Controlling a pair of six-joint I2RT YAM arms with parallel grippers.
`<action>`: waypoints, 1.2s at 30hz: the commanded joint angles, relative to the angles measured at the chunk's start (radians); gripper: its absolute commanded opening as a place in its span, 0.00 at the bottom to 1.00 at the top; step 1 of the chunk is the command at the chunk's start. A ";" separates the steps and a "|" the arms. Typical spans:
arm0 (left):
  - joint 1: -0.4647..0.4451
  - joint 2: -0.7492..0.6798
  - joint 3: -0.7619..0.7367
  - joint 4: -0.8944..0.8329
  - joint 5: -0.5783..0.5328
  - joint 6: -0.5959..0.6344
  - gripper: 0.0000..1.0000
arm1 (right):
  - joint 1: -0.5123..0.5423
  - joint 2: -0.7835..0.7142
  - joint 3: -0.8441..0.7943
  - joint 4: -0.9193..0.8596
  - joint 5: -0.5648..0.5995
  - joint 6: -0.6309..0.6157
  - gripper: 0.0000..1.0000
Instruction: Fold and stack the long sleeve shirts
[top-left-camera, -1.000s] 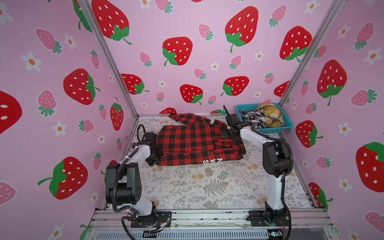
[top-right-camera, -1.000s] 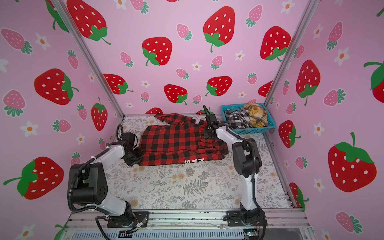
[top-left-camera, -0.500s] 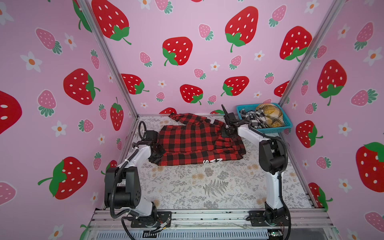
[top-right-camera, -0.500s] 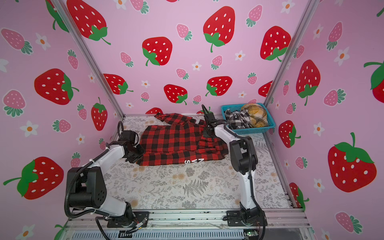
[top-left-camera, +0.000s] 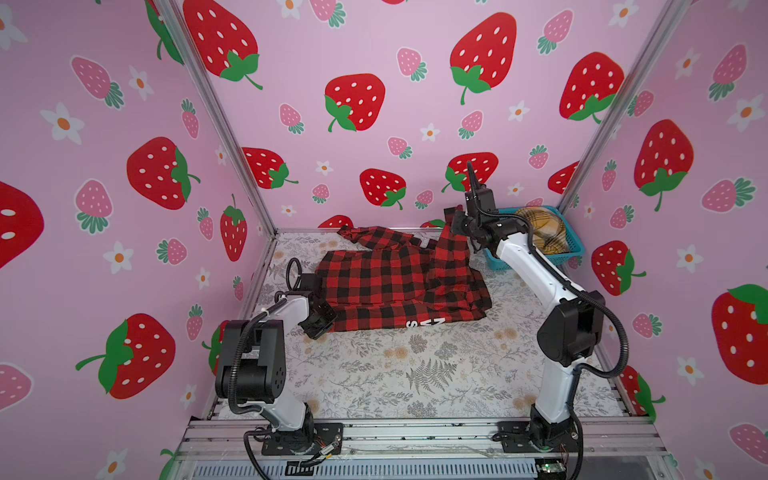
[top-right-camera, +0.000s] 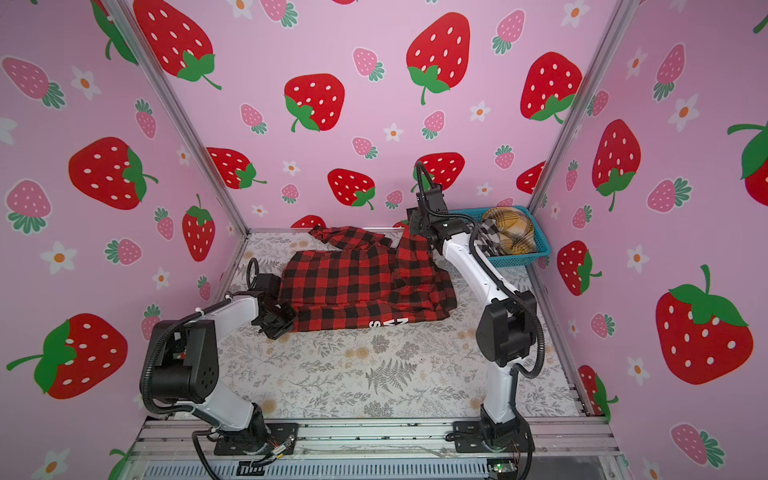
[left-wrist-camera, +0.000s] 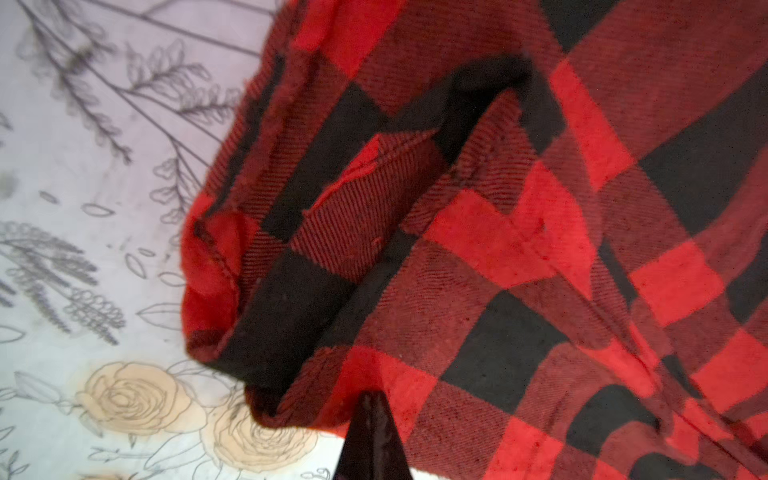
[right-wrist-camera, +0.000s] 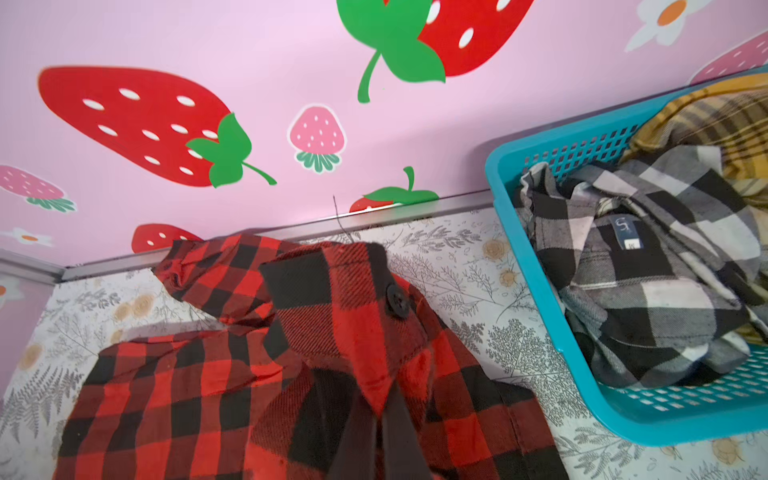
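Red-and-black buffalo-check flannel shirt (top-left-camera: 386, 282) lies spread over the far half of the floral-printed table (top-left-camera: 395, 374) in both top views. One sleeve (top-left-camera: 365, 235) is crumpled near the back wall.

The left hand (top-left-camera: 321, 322) sits low at the shirt's near left corner, closed but empty just over the hem. In the left wrist view its fingertips (left-wrist-camera: 370, 432) are pressed together at the folded edge of the cloth.

The right hand (top-left-camera: 457, 220) is raised over the far right of the table, clamped on a buttoned cuff (right-wrist-camera: 390, 299). That sleeve rises off the table in a taut strip.

Just beside it, in the far right corner, stands a teal plastic mesh basket (top-left-camera: 575, 249). It holds a black-and-white check shirt (right-wrist-camera: 644, 291) and a mustard-yellow plaid shirt (top-left-camera: 540, 232), both bunched up.
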 joint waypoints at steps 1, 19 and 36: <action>0.002 -0.015 0.009 -0.003 -0.005 -0.003 0.00 | 0.015 -0.013 0.067 0.006 0.050 0.042 0.00; 0.001 -0.321 0.007 -0.077 0.066 -0.141 0.49 | 0.585 0.087 -0.317 0.171 0.157 0.228 0.44; -0.261 -0.242 -0.045 0.086 0.118 -0.434 0.71 | 0.361 -0.278 -0.713 0.098 -0.132 0.181 0.59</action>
